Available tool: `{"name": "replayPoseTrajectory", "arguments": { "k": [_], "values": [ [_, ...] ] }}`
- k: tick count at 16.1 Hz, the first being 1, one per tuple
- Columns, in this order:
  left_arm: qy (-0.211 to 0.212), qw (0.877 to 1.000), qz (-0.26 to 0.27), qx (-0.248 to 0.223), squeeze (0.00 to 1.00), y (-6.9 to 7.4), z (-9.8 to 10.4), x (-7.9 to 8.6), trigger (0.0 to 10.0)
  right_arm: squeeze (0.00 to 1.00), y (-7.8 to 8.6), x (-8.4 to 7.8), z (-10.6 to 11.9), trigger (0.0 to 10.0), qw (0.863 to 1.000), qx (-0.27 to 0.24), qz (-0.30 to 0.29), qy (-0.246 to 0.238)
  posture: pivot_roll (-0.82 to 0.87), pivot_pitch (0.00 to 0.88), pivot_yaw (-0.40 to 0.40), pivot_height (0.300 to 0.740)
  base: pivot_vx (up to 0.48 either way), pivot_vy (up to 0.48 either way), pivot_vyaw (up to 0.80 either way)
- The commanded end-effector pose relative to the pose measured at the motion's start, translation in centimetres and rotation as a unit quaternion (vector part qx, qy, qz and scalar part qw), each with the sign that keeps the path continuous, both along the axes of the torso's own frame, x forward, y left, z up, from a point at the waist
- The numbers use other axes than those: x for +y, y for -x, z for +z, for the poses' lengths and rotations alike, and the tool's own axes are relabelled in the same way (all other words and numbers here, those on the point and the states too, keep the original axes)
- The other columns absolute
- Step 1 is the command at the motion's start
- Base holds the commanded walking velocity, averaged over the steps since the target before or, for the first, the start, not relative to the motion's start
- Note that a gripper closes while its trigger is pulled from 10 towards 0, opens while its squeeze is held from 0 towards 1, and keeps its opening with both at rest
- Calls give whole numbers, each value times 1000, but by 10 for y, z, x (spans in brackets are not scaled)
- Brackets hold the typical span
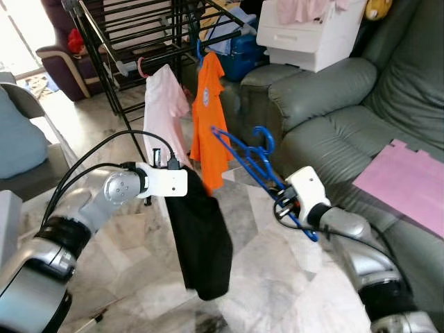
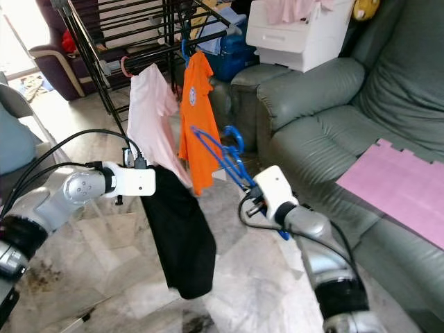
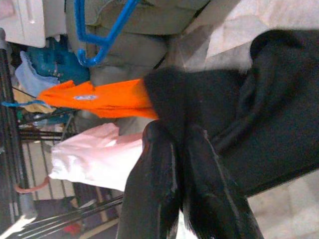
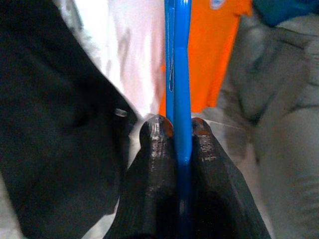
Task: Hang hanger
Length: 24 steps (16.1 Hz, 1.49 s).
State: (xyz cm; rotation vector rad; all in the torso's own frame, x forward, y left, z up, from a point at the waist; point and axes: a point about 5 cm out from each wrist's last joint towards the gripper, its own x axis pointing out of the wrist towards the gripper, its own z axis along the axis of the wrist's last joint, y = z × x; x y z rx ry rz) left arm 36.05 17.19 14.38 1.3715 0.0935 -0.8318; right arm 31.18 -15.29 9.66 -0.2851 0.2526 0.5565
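The right hand (image 1: 286, 201) is gripping the blue hanger (image 1: 246, 158), hook raised, in front of the drying rack (image 1: 139, 41). The left hand (image 1: 182, 182) is clenching a black garment (image 1: 201, 243) beside it. Judging by this, the hanger is being readied for dressing; next the garment's neck needs threading over it

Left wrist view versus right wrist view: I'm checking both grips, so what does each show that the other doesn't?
Left wrist alone: the left end effector shut on the black garment, plus the drying rack and the hanger's hook. Right wrist alone: the right end effector clamped on the blue hanger, and the grey sofa. Both: the orange shirt, the pink shirt, black garment, blue hanger.
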Motion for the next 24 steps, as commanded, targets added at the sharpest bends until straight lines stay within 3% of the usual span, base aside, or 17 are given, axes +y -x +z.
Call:
{"name": "replayPoseTrajectory", "arguments": {
  "k": [1, 3, 7, 9, 11, 15, 17, 21, 24],
  "values": [
    [-16, 1000, -3, -13, 0, -3, 3, 6, 10000, 0, 7, 9, -3, 10000, 1000, -1, 16, 2, -157, 0, 124, 740, 0, 0, 0],
    [-35, 999, -10, -28, 0, -7, 4, 10, 10000, 0, 15, 15, -10, 10000, 1000, 4, 30, 8, -159, 0, 133, 740, 0, 0, 0],
    [-56, 996, -27, -61, 0, -12, 13, 14, 10000, 0, 12, 13, -6, 10000, 999, 5, 38, 16, -143, 0, 128, 740, 0, 0, 0],
    [-137, 987, -50, -71, 0, -14, 12, 25, 10000, 0, 13, 12, -3, 10000, 997, 15, 76, 19, -126, 0, 121, 740, 0, 0, 0],
    [-152, 984, -48, -84, 0, -16, 14, 26, 10000, 0, 17, 12, -2, 10000, 992, 28, 118, 30, -127, 0, 117, 740, 0, 0, 0],
    [-152, 979, -38, -130, 0, -23, 20, 23, 10000, 0, 27, -2, 5, 10000, 975, 68, 203, 55, -146, 0, 114, 740, 0, 0, 0],
    [-149, 979, -39, -135, 0, -24, 20, 23, 10000, 0, 30, -9, 8, 10000, 971, 81, 218, 57, -146, 0, 114, 740, 0, 0, 0],
    [-71, 980, -56, -180, 0, -25, 34, 8, 10000, 0, 31, -17, 5, 10000, 970, 94, 215, 65, -154, 0, 115, 740, 0, 0, 0],
    [-62, 977, -33, -201, 0, -26, 38, 18, 10000, 0, 28, -24, 4, 10000, 971, 99, 203, 83, -148, 0, 107, 740, 0, 0, 0]
  ]
}}
